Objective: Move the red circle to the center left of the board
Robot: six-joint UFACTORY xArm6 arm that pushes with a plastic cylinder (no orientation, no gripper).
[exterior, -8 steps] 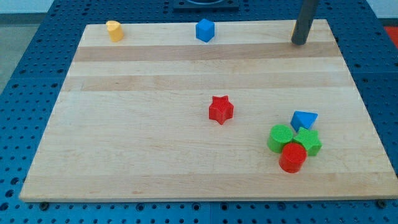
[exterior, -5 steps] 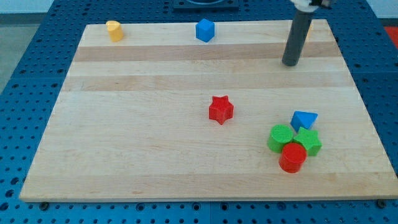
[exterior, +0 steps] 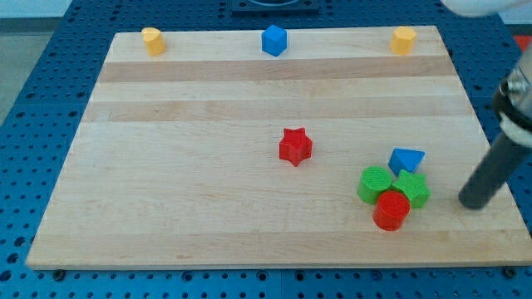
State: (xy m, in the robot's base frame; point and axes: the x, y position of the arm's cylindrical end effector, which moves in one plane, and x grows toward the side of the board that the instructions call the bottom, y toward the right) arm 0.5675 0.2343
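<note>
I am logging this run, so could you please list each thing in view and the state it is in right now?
red circle: near the view's bottom right, against two green blocks, not yet moved.
green blocks and: side by side, bunched together.
blue block: just above the cluster.
red star: alone, mid-board.
blue block at top: alone.
yellow blocks and: in the top corners.
my tip: right of the red circle, apart.

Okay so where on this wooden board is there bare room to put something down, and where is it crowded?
The whole left half is bare, from the red star block leftward, below the yellow block. The bottom right is crowded: red cylinder, two green blocks and blue triangular block cluster there, my tip just right of them.
</note>
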